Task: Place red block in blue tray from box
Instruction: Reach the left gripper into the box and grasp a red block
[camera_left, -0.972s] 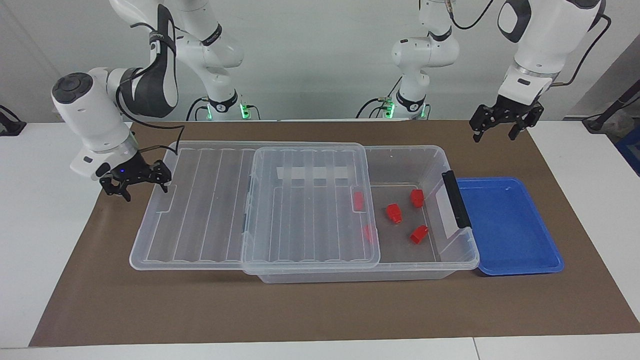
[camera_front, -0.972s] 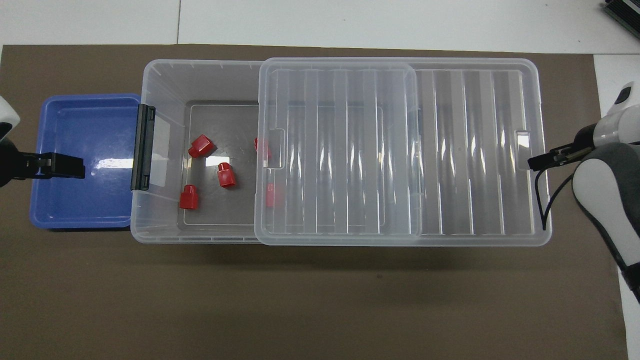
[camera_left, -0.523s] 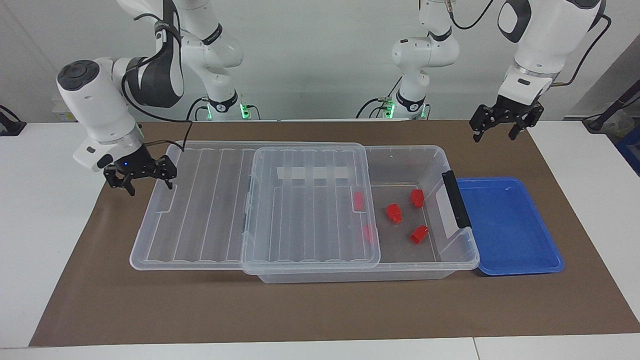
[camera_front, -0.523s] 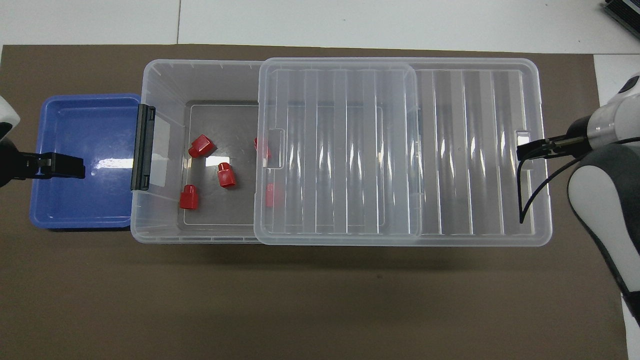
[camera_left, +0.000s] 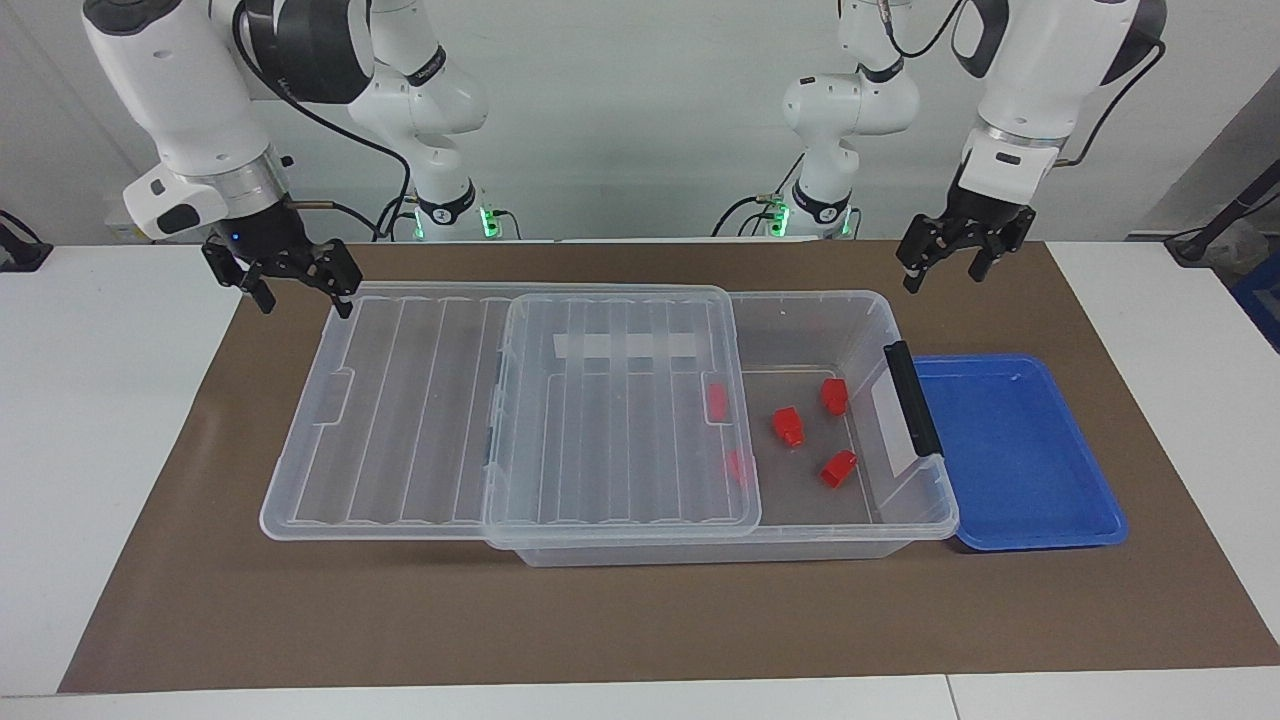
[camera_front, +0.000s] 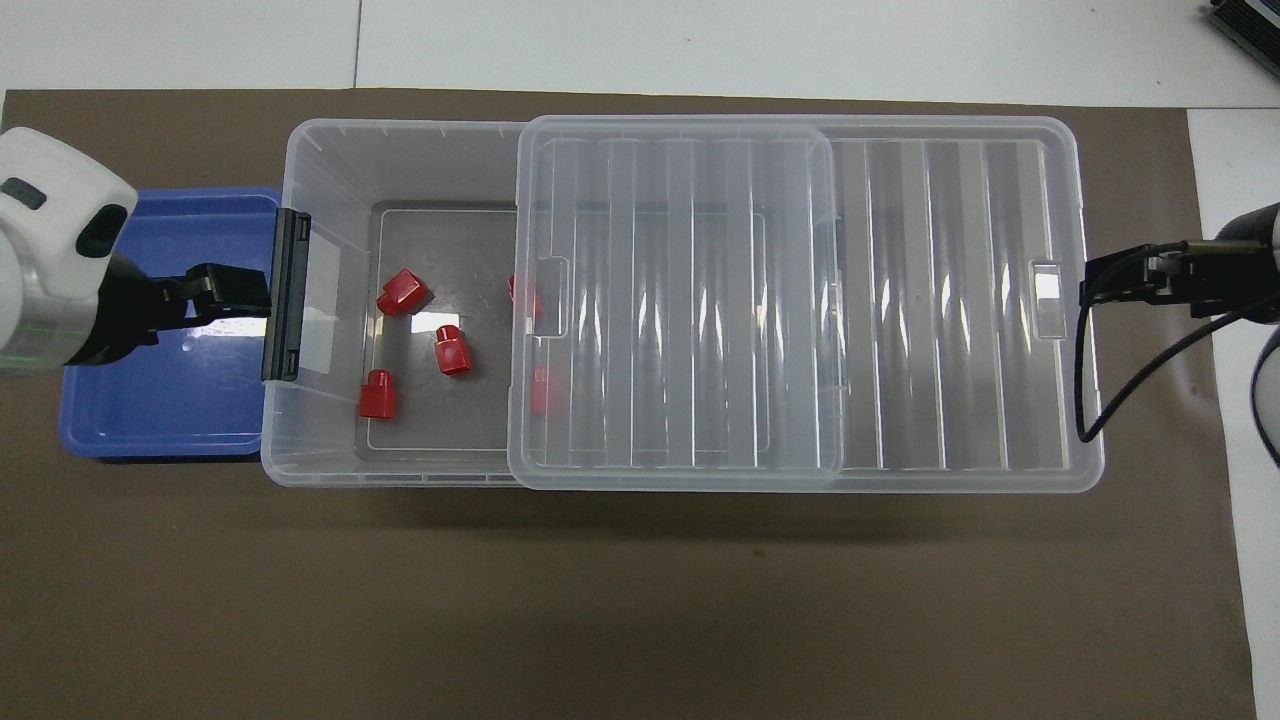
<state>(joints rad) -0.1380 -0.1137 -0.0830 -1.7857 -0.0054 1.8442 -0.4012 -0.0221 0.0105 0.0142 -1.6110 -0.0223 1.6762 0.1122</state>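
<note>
box (camera_left: 810, 298): it lies with its long side from 3 to 9 o'clock in the overhead view, and it is open at the 9 o'clock end.
lid (camera_left: 400, 420): it is slid toward my right arm's end and covers about half of the box.
blue tray (camera_left: 1010, 450): it is empty and touches the box at the 9 o'clock end, beside the dark latch (camera_left: 912, 398).
right gripper (camera_left: 300, 295): its fingers are spread and it carries nothing. It waits in the air at the lid's 3 o'clock end.
left gripper (camera_left: 942, 275): it is released and empty, high over the tray's edge by the latch. I judge it the nearer one.
red block (camera_front: 403, 291): it lies on the box floor, in the uncovered part, at 3 o'clock from my left gripper in the overhead view. Its long axis runs about from 2 to 8 o'clock, I think.
other blocks: two more lie bare near it and two are under the lid, one of them wholly.
change: my left gripper has come from the middle of the tray toward the latch. My right gripper has gone up and away from the lid's end. The blocks and the lid have not moved.
</note>
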